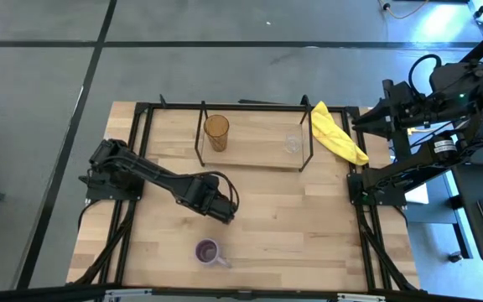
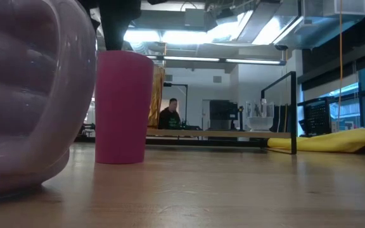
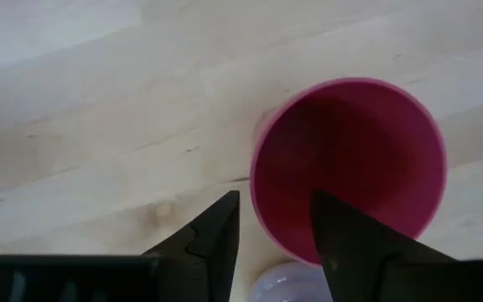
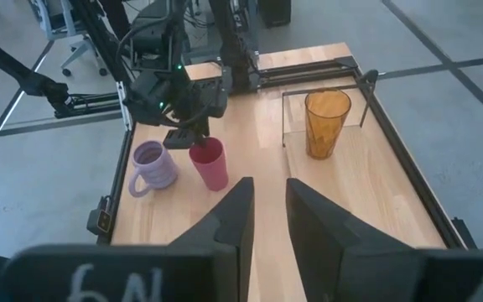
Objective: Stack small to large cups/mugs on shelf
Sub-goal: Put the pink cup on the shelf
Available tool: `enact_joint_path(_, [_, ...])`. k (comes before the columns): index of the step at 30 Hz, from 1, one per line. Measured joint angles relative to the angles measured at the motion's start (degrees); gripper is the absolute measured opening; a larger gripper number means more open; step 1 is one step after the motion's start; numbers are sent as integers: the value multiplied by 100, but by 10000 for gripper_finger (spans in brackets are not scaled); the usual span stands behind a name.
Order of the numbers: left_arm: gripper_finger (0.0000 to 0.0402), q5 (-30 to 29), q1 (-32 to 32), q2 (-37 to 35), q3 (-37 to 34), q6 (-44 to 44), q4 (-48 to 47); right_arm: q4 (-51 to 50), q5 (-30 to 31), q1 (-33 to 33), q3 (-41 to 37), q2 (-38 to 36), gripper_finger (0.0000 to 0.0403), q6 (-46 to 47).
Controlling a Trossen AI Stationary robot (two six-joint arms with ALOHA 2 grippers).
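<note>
- Centrally, the magenta-red cup (image 3: 350, 164) is seen upright on the tabletop (image 1: 309, 218), open end up, just beside the lavender mug (image 4: 152, 166) and in front of the shelf (image 1: 254, 156).
- The left gripper (image 3: 272, 220) is held directly above this cup; its fingers (image 3: 212, 239) are parted, with the near rim of the cup lying between them, one finger outside the wall and one over the mouth. Whether the fingers touch the rim cannot be told, and the cup is seen standing on the wood in the low view.
- The lavender mug is found near the front edge of the tabletop in the high view, its handle turned away from the magenta-red cup.
- The amber tumbler (image 1: 216, 132) is stood upright on the wood board of the shelf, towards its left end.
- The small clear glass (image 1: 293, 143) is set on the same board, towards its right end, well apart from the tumbler.
- A yellow cloth (image 1: 335, 134) is draped just outside the right end of the shelf.
- The right gripper (image 4: 265, 210) is held off the right edge of the table, raised and empty, its fingers a narrow gap apart.
- A person (image 2: 169, 116) is visible in the room beyond the table.
</note>
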Motion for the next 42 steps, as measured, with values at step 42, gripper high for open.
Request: enact_joint_path(42, [2,97,1511,162,2911,5188,-366,-2,-234,-2,2,-160,74,44])
